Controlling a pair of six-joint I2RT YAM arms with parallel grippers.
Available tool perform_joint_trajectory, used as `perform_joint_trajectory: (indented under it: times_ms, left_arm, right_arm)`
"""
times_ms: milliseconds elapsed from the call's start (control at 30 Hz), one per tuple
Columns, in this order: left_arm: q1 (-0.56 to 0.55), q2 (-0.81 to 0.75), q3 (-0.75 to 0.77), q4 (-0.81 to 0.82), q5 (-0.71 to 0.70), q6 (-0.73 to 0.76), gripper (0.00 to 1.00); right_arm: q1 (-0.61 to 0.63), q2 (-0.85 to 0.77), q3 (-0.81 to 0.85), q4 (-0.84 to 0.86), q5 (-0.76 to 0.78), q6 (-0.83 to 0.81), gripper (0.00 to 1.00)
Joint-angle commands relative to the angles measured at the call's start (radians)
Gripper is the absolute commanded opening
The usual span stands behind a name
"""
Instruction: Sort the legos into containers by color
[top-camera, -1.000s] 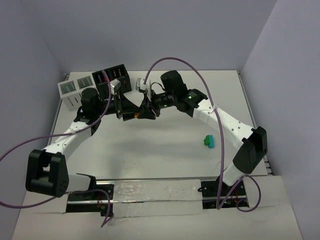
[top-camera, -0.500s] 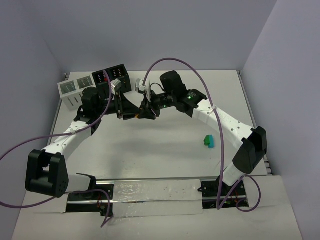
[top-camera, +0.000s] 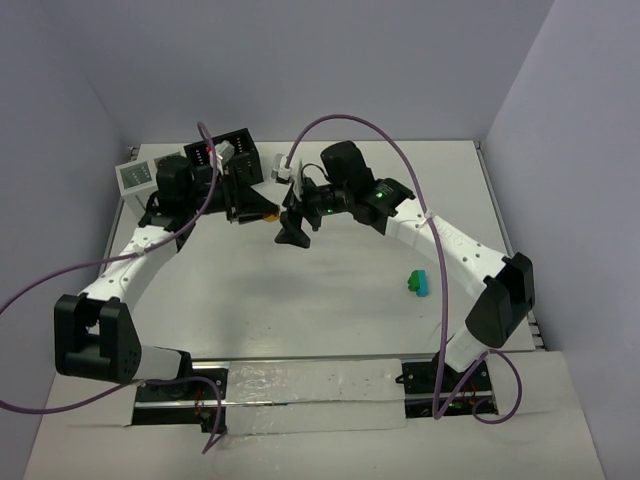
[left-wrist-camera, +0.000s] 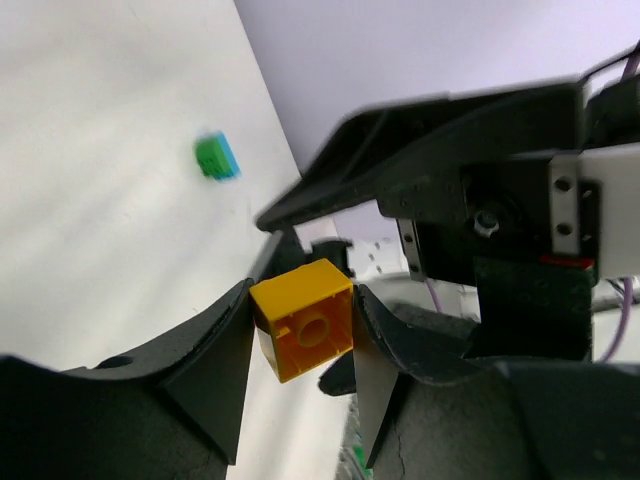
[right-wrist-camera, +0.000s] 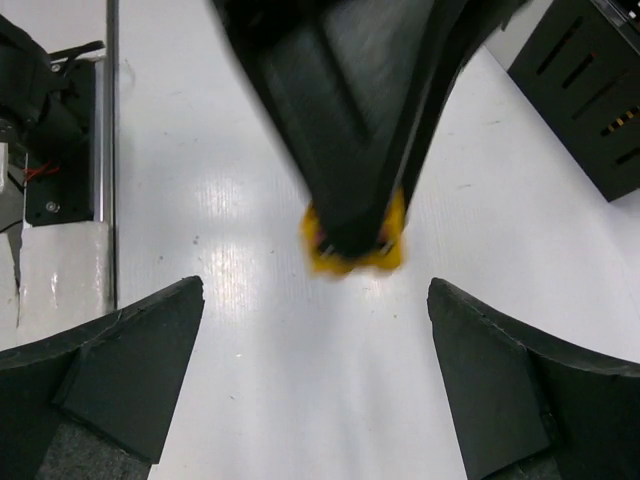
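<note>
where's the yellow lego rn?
Yellow lego is clamped in the left gripper, centre of the left wrist view; from the top, near the black container, left of the right gripper.

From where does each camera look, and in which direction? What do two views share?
Top external: high behind both arms, looking down on them and the table.
Left wrist: faces along the left gripper, clamped on the yellow lego.
Right wrist: looks down past the open right gripper at the left gripper.
Both wrist views share the yellow lego.
</note>
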Motion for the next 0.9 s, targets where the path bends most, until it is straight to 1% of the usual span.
perform_joint_trajectory:
  times_ms: [0, 33, 100, 133, 167, 233, 267, 300, 333, 367, 500, 667, 800, 867]
  left_arm:
    - [0.084, 0.070, 0.196, -0.218, -0.068, 0.271, 0.00]
    - [0.100, 0.100, 0.267, -0.298, -0.107, 0.365, 0.00]
    - [0.121, 0.162, 0.399, -0.409, -0.319, 0.539, 0.00]
    - [0.121, 0.187, 0.419, -0.424, -0.348, 0.563, 0.00]
    - [0.120, 0.219, 0.478, -0.413, -0.442, 0.648, 0.00]
    - [0.112, 0.274, 0.525, -0.340, -0.637, 0.727, 0.00]
    - [0.104, 0.307, 0.560, -0.303, -0.711, 0.778, 0.00]
    - [0.096, 0.335, 0.595, -0.280, -0.760, 0.823, 0.00]
    - [0.091, 0.340, 0.599, -0.278, -0.768, 0.851, 0.00]
    - [0.088, 0.393, 0.640, -0.247, -0.853, 0.872, 0.00]
    - [0.088, 0.558, 0.768, -0.202, -0.943, 0.912, 0.00]
    - [0.082, 0.688, 0.829, -0.116, -1.013, 0.950, 0.00]
    - [0.082, 0.775, 0.907, -0.118, -1.006, 0.959, 0.00]
    - [0.080, 0.808, 0.940, -0.122, -0.996, 0.956, 0.04]
  right_arm:
    - [-0.050, -0.057, -0.020, 0.016, 0.006, 0.023, 1.00]
    - [-0.068, -0.065, -0.029, 0.015, -0.003, 0.029, 1.00]
    - [-0.109, -0.080, -0.048, 0.013, -0.016, 0.044, 1.00]
    - [-0.115, -0.082, -0.057, 0.013, -0.018, 0.052, 1.00]
    - [-0.142, -0.092, -0.073, 0.017, -0.025, 0.067, 1.00]
    - [-0.198, -0.111, -0.098, 0.028, -0.033, 0.092, 1.00]
    - [-0.226, -0.118, -0.112, 0.031, -0.036, 0.103, 1.00]
    - [-0.247, -0.122, -0.119, 0.033, -0.038, 0.112, 1.00]
    - [-0.250, -0.122, -0.120, 0.033, -0.038, 0.114, 1.00]
    - [-0.282, -0.124, -0.128, 0.031, -0.037, 0.128, 1.00]
    - [-0.348, -0.126, -0.143, 0.015, -0.018, 0.137, 1.00]
    - [-0.406, -0.131, -0.179, -0.001, 0.019, 0.141, 1.00]
    - [-0.453, -0.136, -0.199, -0.017, 0.027, 0.140, 1.00]
    - [-0.476, -0.143, -0.224, -0.020, 0.029, 0.134, 1.00]
